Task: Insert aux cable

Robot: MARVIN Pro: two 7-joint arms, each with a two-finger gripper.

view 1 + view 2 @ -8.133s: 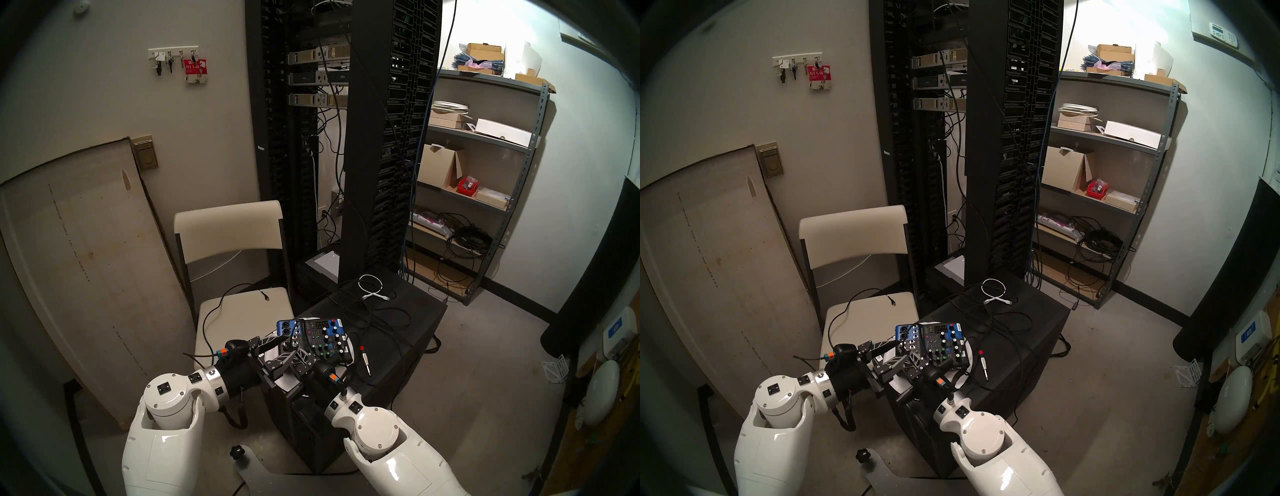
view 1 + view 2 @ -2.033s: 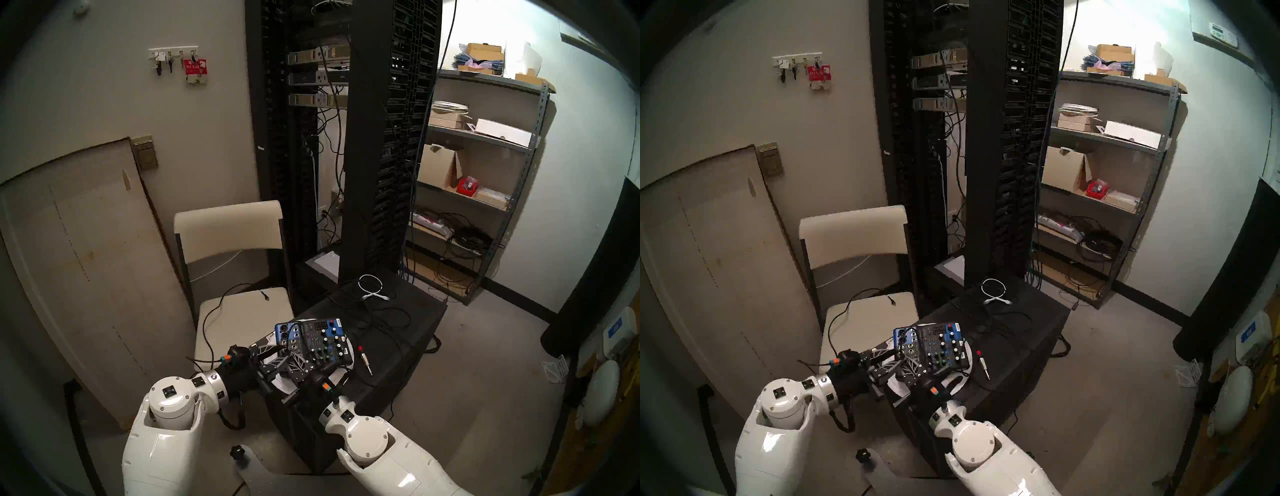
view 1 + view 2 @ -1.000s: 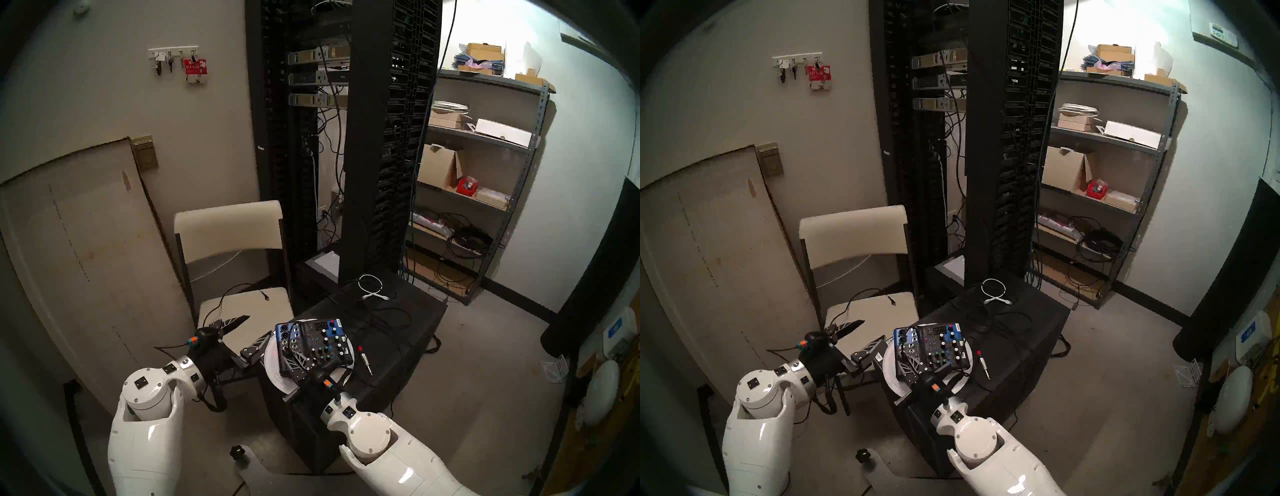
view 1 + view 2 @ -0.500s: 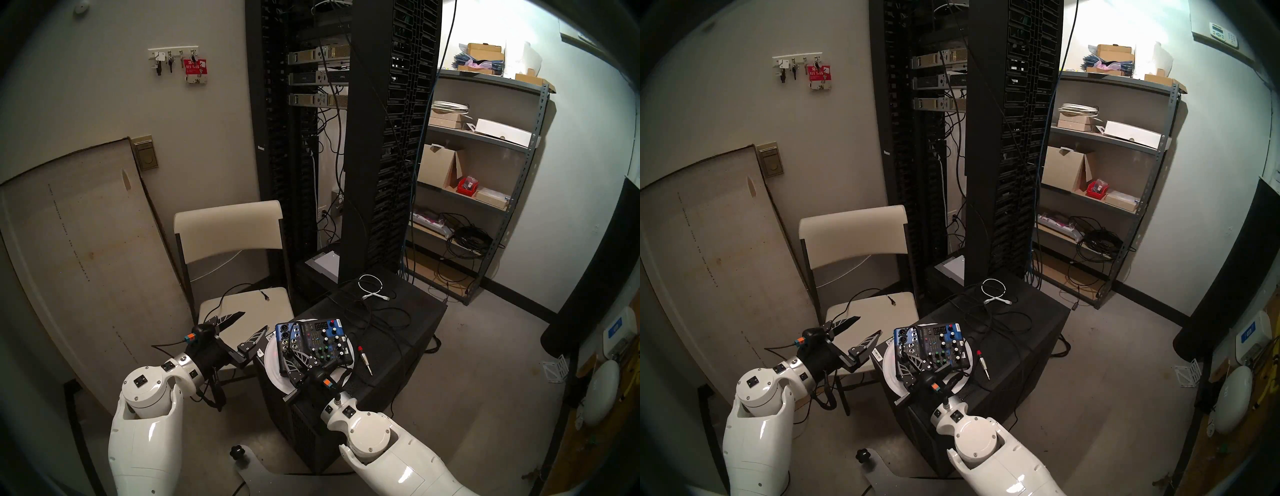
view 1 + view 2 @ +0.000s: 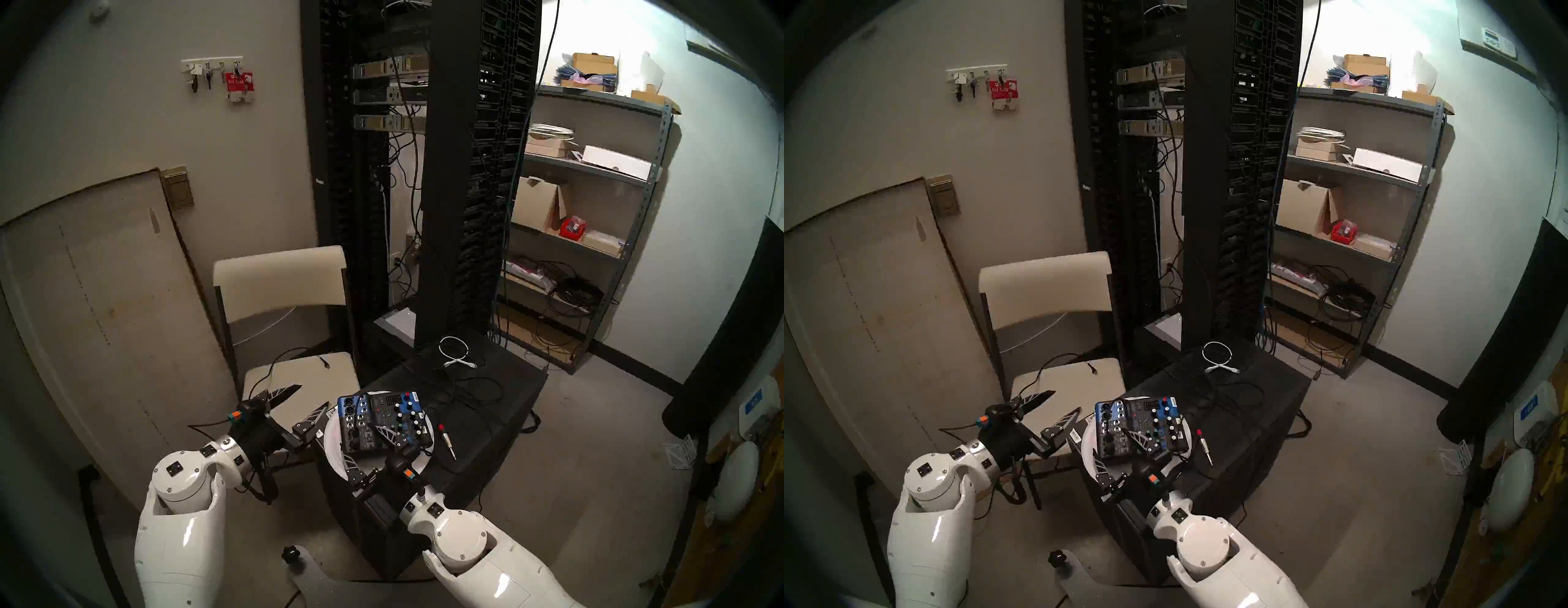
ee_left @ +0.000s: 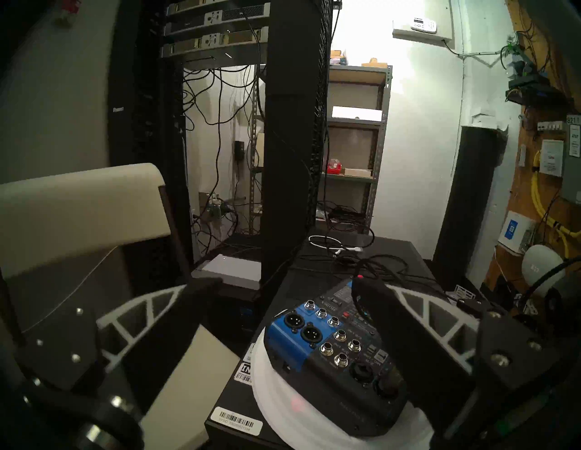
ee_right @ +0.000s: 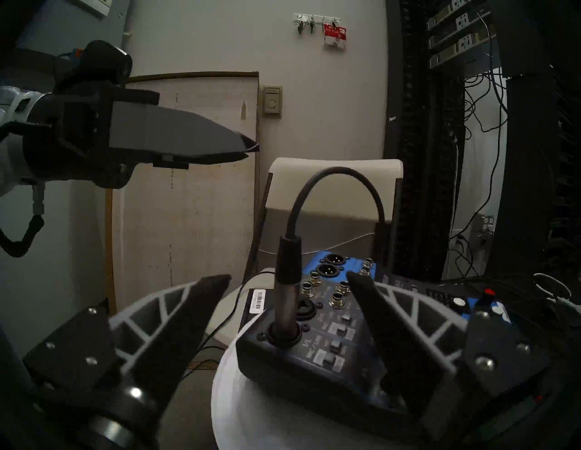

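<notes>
A tall black server rack [image 5: 424,170] filled the far wall at twelve o'clock from me, with a cream folding chair [image 5: 292,339] at eleven o'clock before it. Nearer, a black cabinet [image 5: 488,407] served as my desk, and on its near corner sat a white round plate [image 7: 251,392] carrying a small blue-and-black audio mixer [image 5: 384,420].

My left gripper [image 5: 305,401] hovered at nine o'clock of the mixer, above the chair seat, its fingers spread wide and holding nothing. My right gripper [image 7: 289,282] sat at six o'clock of the mixer, its fingers apart on either side of the plug and touching neither it nor the cable.

The aux cable [image 7: 330,179] stood plugged into a socket at the mixer's near corner: its dark metallic barrel [image 7: 286,295] rose upright from the panel, and the thin black lead arched over toward twelve o'clock and dropped behind the mixer.

At three o'clock of the mixer, on the desk top, lay a jack plug with a red ring [image 5: 446,441], apart from the plate. Farther back, at one o'clock, rested a short coiled white cable [image 5: 456,352] among loose black leads.
</notes>
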